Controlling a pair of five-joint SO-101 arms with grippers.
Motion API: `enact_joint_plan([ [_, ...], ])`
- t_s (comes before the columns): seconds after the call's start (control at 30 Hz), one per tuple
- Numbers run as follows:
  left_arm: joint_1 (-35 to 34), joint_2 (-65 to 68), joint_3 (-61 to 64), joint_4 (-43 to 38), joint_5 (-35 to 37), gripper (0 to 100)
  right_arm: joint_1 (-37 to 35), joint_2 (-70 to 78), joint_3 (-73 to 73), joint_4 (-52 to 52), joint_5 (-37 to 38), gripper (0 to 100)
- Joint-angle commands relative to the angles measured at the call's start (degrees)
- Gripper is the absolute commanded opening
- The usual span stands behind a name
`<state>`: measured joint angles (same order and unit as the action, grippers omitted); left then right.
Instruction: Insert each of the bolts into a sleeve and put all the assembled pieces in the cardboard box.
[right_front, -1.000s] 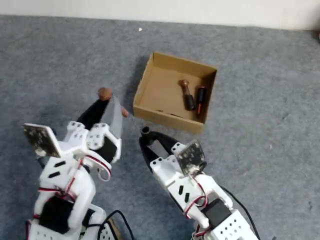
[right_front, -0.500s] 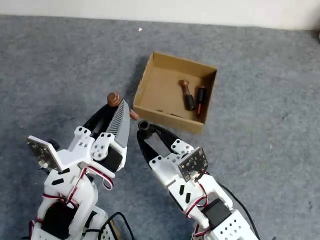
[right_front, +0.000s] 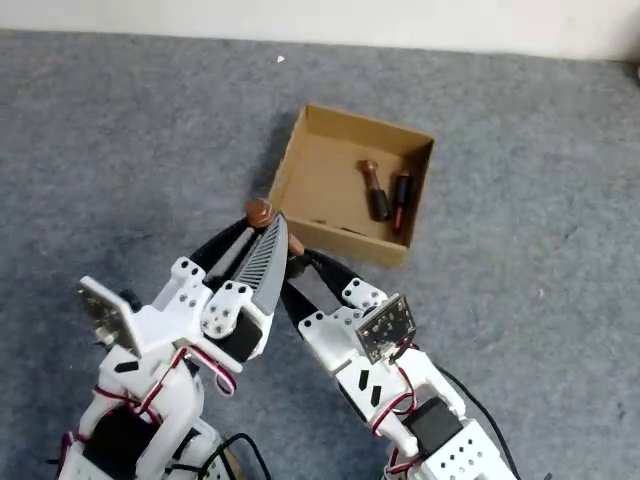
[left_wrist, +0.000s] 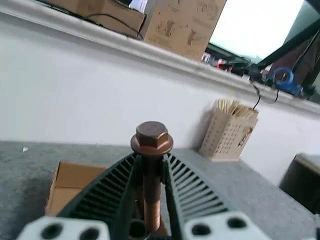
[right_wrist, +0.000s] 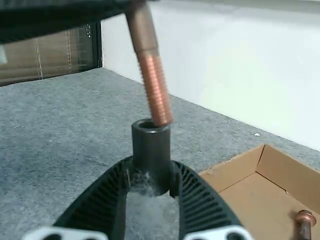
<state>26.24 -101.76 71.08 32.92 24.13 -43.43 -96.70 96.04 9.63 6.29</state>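
High view: the left end effector (right_front: 262, 228) is clamped on a copper-coloured bolt (right_front: 259, 211), head up, right beside the corner of the cardboard box (right_front: 340, 240) that faces the arms. The right end effector (right_front: 300, 262) sits just off that same corner, partly tucked under the left one, so its grip is hard to read from up here. Two assembled pieces (right_front: 377, 200) lie side by side inside the box, over toward the wall away from that corner. Everything's on a grey worktop (right_front: 120, 130).

Left wrist view: the bolt (left_wrist: 151, 165) is pinched by its shank in the left end effector (left_wrist: 151, 159), with the hex head poking out past the tips. The box (left_wrist: 70, 182) is just beyond it.

Right wrist view: the right end effector (right_wrist: 150, 170) is closed around a dark sleeve (right_wrist: 151, 150), which stands upright with its opening up. The bolt (right_wrist: 152, 85) hangs tilted above it, threaded tip right at the sleeve's mouth. Can't tell if it's actually in. The box (right_wrist: 260, 190) is just past the sleeve.
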Motion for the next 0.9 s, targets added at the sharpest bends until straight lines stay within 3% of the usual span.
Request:
enact_joint_plan([
  [0.0, 1.0, -0.6, -0.4, -0.2, -1.2, 0, 0.0, -0.7, 7.1, 0.0, 0.6, 0.5],
  [0.47, -2.6, -0.6, -0.1, 1.8, -1.3, 0, 0.0, -0.7, 7.1, 0.0, 0.6, 0.5],
  [0.77, -2.3, -0.6, -0.2, 7.8, -1.3, 0, 0.0, -0.7, 7.1, 0.0, 0.6, 0.5],
  [0.87, -2.2, -0.6, -0.2, 9.7, -6.9, 0, 0.0, -0.7, 7.1, 0.0, 0.6, 0.5],
])
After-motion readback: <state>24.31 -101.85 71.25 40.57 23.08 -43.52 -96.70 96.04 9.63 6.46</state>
